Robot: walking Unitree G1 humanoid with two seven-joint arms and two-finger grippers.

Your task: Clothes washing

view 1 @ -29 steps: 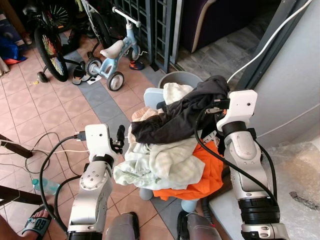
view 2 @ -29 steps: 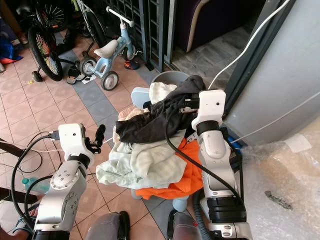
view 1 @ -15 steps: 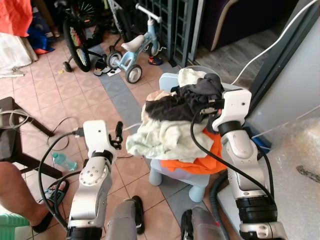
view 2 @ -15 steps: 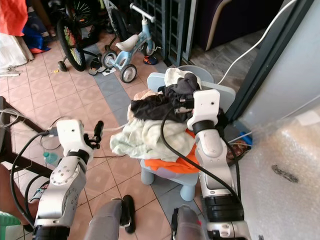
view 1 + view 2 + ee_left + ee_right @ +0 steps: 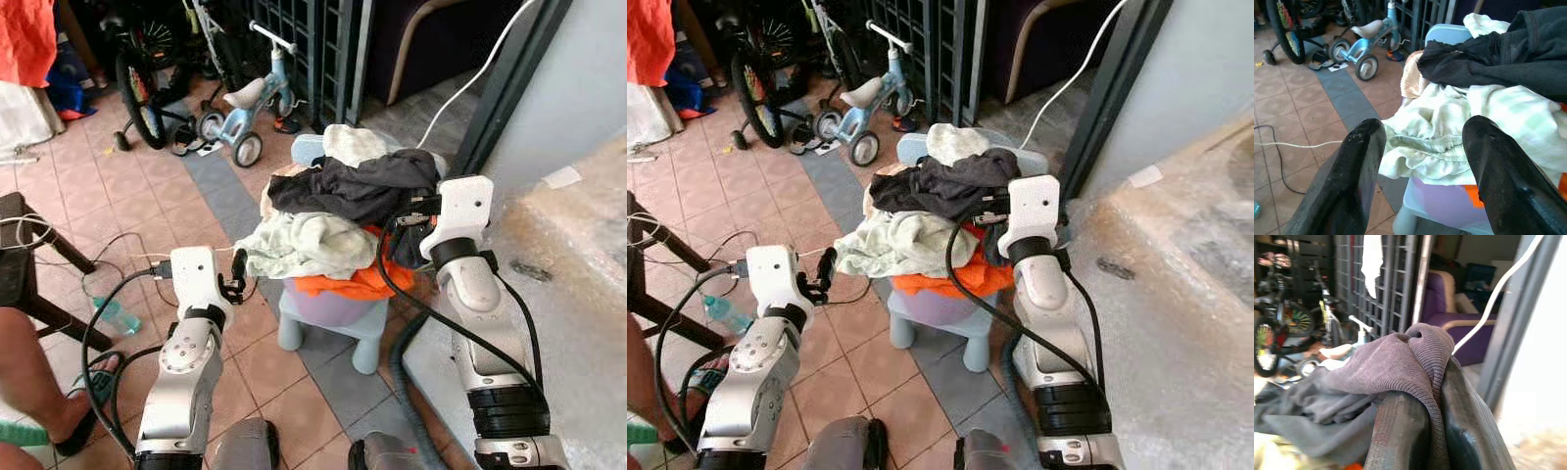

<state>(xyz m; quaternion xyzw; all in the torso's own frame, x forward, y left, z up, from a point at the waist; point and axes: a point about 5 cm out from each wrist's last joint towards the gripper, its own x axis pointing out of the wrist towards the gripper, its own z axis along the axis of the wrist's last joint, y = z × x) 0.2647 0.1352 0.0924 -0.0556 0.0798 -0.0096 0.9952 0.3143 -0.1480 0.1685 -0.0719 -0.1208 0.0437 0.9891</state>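
Right wrist view: right hand clenched on dark garment, fabric pinched between fingers. Left eye view: garment tops clothes pile heaped on small stool, tiled floor. Left hand released, fingers spread, just beside pale green cloth at pile's left edge. Tricycle behind.
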